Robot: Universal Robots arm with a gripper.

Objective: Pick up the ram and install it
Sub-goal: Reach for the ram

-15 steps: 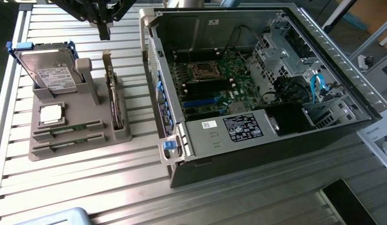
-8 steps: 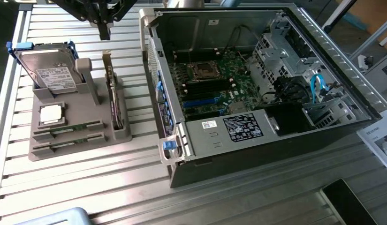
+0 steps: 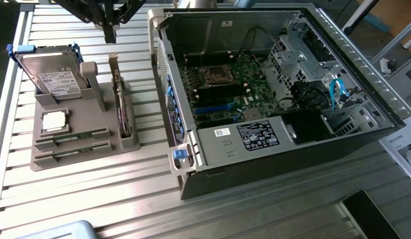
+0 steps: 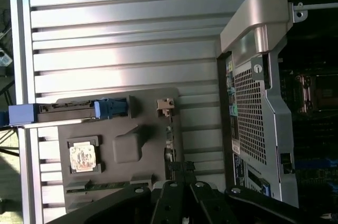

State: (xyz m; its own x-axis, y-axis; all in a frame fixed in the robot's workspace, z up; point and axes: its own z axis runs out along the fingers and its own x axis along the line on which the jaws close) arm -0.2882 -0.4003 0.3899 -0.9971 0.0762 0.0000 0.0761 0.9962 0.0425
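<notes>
Two rams lie in slots at the front of a grey holder (image 3: 85, 149): one ram (image 3: 77, 135) and a second ram (image 3: 72, 156) just in front of it. In the wrist view one ram (image 4: 108, 185) shows as a thin green strip on the holder (image 4: 153, 129). My gripper (image 3: 110, 36) hangs shut and holding nothing, high over the holder's far end, above the upright expansion card (image 3: 116, 79). In the wrist view the closed gripper (image 4: 182, 168) sits over that card (image 4: 169, 142). The open computer case (image 3: 185, 164) lies to the exterior view's right, its motherboard (image 3: 225, 87) exposed.
The holder also carries a silver hard drive (image 3: 56, 77) with blue clips and a processor chip (image 3: 54, 121). Everything stands on a ribbed metal table (image 3: 92, 199). A grey bin corner (image 3: 59, 231) and a dark object (image 3: 371, 219) sit near the front edge.
</notes>
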